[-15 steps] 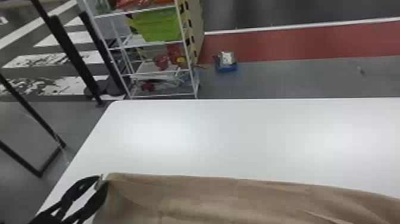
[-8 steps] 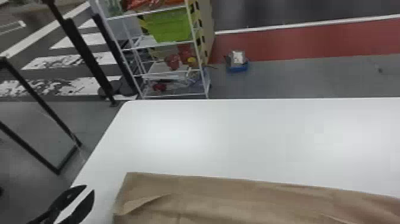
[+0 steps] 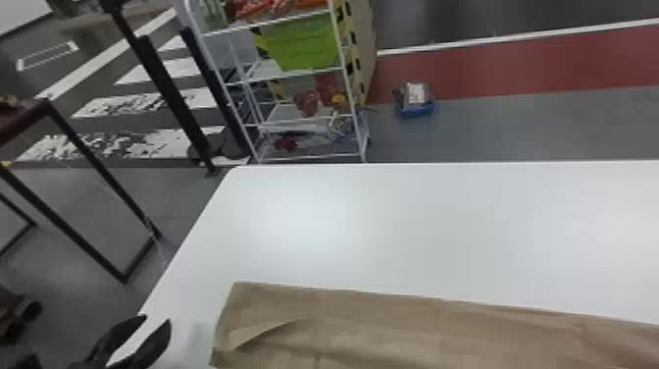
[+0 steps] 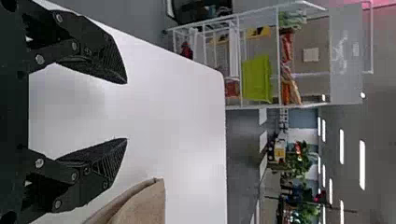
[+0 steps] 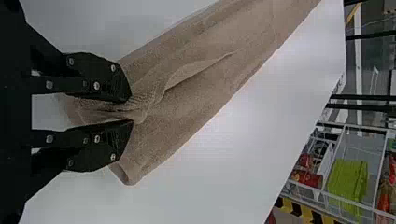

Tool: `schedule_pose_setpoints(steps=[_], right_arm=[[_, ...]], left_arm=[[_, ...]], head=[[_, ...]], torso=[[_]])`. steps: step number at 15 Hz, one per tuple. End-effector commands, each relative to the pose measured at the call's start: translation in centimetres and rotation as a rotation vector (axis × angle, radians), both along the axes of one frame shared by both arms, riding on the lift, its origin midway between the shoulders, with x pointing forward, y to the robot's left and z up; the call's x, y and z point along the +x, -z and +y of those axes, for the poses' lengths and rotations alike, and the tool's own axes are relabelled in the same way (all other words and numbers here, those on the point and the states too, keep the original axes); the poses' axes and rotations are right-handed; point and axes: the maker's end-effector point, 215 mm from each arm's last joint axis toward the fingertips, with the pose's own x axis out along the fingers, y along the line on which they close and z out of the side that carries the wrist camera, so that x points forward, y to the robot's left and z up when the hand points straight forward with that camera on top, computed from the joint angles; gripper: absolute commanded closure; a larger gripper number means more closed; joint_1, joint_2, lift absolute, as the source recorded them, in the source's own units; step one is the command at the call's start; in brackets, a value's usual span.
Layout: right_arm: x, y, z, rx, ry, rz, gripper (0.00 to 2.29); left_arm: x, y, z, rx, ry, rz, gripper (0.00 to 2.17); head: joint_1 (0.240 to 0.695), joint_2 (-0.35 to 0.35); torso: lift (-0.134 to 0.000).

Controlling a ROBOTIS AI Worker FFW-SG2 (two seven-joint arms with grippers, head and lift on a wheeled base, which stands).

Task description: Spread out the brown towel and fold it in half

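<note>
The brown towel [image 3: 392, 333] lay creased across the near part of the white table [image 3: 392, 221], a bunch of it loose between the opening fingers of the right gripper [image 5: 130, 111]. Just beside its left end was the left gripper [image 3: 157, 322] — fingers wide apart — and beyond the table's far edge stood a white rack [image 3: 352, 103] with a green bin [image 3: 304, 46].

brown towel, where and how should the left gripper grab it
Probably at the far left corner of the brown towel, from the left: the left gripper stands open beyond that end, and a loose fold there looks pinchable. The right gripper is letting go of bunched cloth near the other end.
</note>
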Motion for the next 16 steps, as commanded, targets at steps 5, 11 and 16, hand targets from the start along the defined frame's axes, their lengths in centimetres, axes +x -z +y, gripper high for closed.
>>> schedule_pose_setpoints(steps=[5, 11, 16], right_arm=[[0.4, -7.1, -4.5, 0.133, 0.067, -0.108, 0.09], [1.0, -5.8, -0.9, 0.332, 0.122, 0.046, 0.19], [5.1, -5.2, 12.4, 0.387, -0.079, -0.048, 0.44]], left_arm=[[1.2, 0.0, -1.0, -0.164, -0.046, 0.066, 0.06], [2.3, 0.1, -2.5, -0.332, -0.110, 0.155, 0.08], [3.8, 0.5, -2.3, -0.337, -0.118, 0.187, 0.09]], head=[[0.695, 0.350], [0.695, 0.292], [0.695, 0.350]], torso=[[-0.124], [-0.124], [-0.124]])
